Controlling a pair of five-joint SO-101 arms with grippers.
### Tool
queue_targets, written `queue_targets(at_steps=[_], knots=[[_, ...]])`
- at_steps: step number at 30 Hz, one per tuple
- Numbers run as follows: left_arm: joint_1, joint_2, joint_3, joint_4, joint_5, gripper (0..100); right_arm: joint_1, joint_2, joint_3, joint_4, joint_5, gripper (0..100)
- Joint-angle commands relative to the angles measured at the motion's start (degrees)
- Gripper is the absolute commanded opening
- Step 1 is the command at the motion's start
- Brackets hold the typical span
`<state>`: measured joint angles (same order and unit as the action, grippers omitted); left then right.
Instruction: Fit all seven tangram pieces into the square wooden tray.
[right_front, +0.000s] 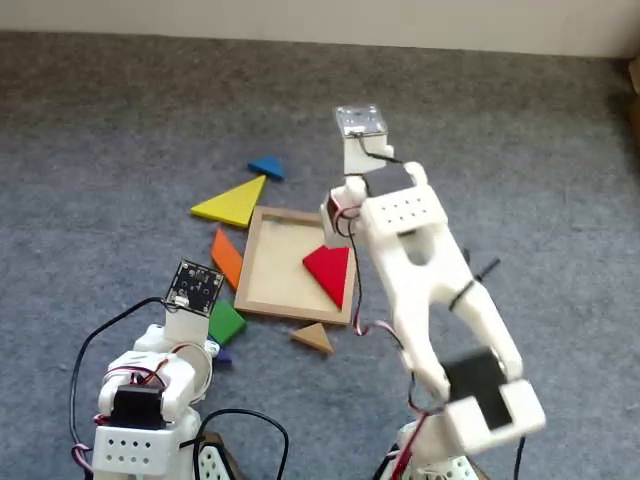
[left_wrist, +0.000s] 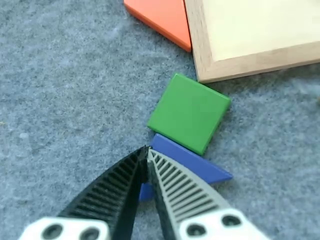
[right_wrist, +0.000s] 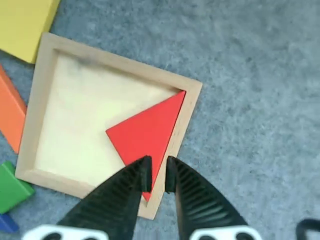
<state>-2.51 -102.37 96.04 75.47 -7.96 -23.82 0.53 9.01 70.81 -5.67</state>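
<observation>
The square wooden tray (right_front: 280, 260) lies mid-table with one red triangle (right_front: 330, 272) in its right part. In the right wrist view my right gripper (right_wrist: 155, 174) hovers over the red triangle (right_wrist: 147, 132) near the tray (right_wrist: 80, 120) rim, open by a narrow gap and holding nothing. My left gripper (left_wrist: 148, 156) is shut and empty, its tips over a dark blue piece (left_wrist: 192, 161) that touches the green square (left_wrist: 189, 112). Outside the tray are the yellow triangle (right_front: 232, 203), orange parallelogram (right_front: 226, 257), small blue triangle (right_front: 267, 166) and tan triangle (right_front: 313, 338).
Grey carpet covers the table. The right arm (right_front: 430, 270) stretches over the tray's right side. The left arm (right_front: 160, 390) sits at the near left, close to the green square (right_front: 225, 322). Open carpet lies to the far left and right.
</observation>
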Motion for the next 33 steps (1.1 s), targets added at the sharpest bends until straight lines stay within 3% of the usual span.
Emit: queue_targets(at_steps=[1, 20, 33], knots=[[-0.66, -1.45, 1.10, 0.18, 0.44, 1, 1.45, -12.88, 4.35, 3.30, 0.09, 6.6], [-0.66, -1.45, 1.10, 0.18, 0.44, 1, 1.98, -57.63, 43.21, 2.68, 0.09, 6.6], [-0.31, -1.45, 1.10, 0.18, 0.35, 1, 15.34, -84.35, 65.19, -3.74, 7.38, 6.6]])
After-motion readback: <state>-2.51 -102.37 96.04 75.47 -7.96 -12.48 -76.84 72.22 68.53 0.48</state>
